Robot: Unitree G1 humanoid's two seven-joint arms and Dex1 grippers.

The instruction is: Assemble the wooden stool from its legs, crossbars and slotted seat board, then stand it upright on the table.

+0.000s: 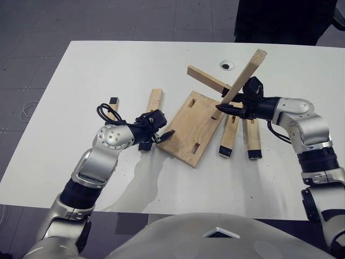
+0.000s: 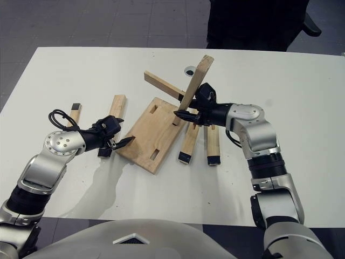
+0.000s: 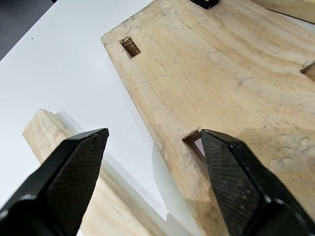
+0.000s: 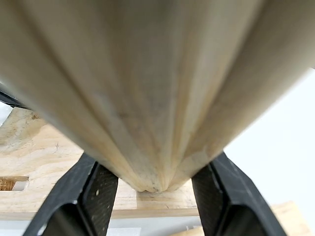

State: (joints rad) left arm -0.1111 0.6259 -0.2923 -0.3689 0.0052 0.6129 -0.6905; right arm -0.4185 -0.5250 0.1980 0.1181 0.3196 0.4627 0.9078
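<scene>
one leg (image 1: 245, 75) decides the coming move: my right gripper (image 1: 227, 108) is clamped on it low down, close to its lower end, and that end touches the slotted seat board (image 1: 188, 129) near the board's right edge. the leg's long axis leans, running from the board up and away toward the far right of the table (image 1: 81, 81), but it is roughly upright. in the right wrist view the tip sits in its slot, hidden behind the leg, with another slot (image 4: 10, 183) just off to one side. i judge the tip is already in its slot, and the leg can be pressed further down. my left gripper (image 1: 164, 136) is released, its fingers (image 3: 78, 162) spread across the board's near left edge beside another slot (image 3: 194, 145), placed to steady the board. two spare legs (image 1: 229, 137) lie flat just right of the board, under my right arm
</scene>
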